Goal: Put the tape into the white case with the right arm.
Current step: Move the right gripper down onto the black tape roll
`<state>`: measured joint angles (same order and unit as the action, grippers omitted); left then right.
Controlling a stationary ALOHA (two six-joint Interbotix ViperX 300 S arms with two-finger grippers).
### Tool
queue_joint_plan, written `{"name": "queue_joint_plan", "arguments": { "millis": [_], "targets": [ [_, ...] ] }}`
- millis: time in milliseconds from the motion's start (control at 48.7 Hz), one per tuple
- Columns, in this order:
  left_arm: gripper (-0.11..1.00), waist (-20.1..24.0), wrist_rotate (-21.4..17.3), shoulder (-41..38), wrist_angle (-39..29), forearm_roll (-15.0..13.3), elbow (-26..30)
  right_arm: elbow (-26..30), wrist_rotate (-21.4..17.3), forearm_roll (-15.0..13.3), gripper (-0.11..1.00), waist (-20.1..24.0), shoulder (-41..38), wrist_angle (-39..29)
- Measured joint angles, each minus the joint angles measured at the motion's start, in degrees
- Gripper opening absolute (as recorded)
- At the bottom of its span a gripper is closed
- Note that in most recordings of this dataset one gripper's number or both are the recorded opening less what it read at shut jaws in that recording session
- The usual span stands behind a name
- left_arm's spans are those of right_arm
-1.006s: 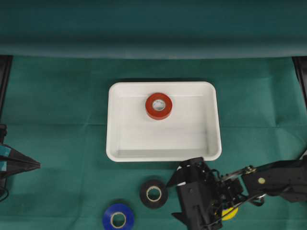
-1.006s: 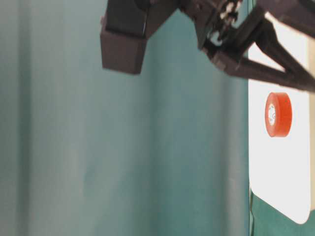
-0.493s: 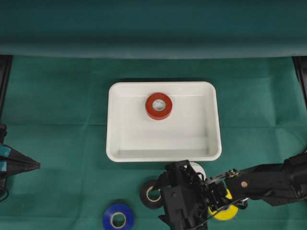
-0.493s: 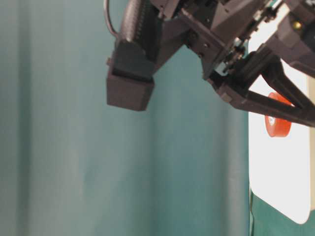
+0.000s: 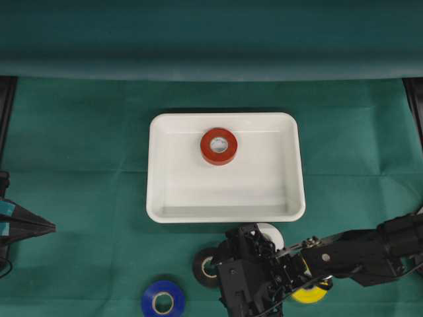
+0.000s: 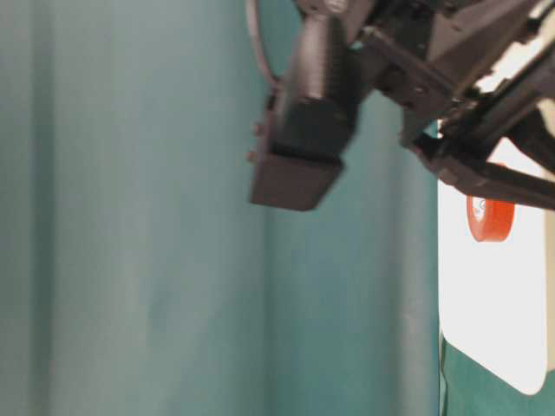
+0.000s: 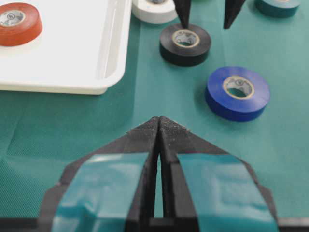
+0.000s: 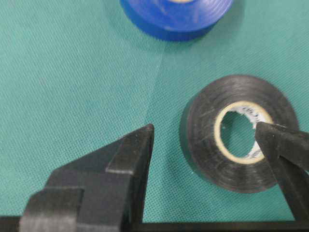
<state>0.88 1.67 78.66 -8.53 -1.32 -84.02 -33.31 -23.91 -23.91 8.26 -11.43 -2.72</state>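
Six tape rolls in all — one red roll (image 5: 219, 146) inside the white case (image 5: 165, 191) at upper centre, five on the green counter (image 5: 86, 165) below: black roll (image 8: 239, 137), blue (image 7: 237, 92), white (image 7: 153, 8), yellow (image 5: 309, 292), teal (image 7: 276, 7). Right gripper (image 8: 212, 140) — jaws released, straddling the black roll's wall. Left gripper (image 7: 159, 126) jaws clenched, empty.

black tape (image 8: 239, 137) flat on cloth, beside white case (image 5: 225, 198)

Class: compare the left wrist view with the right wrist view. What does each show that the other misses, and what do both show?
Only the left wrist view shows the white case, the red tape in it, a white roll and the shut left tool. Only the right wrist view shows, close up, one right tool finger over the black tape's hole and the other outside it. Both show the black tape, the blue tape and the right tool.
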Motion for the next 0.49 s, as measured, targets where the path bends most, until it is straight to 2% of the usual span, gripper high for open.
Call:
{"name": "queue_joint_plan", "arguments": {
  "millis": [493],
  "targets": [
    [0.0, -0.09, 0.09, -0.09, 0.0, -0.09, 0.0, 1.41, -0.18, 0.09, 0.53, 0.0, -3.6, 0.09]
  ]
}}
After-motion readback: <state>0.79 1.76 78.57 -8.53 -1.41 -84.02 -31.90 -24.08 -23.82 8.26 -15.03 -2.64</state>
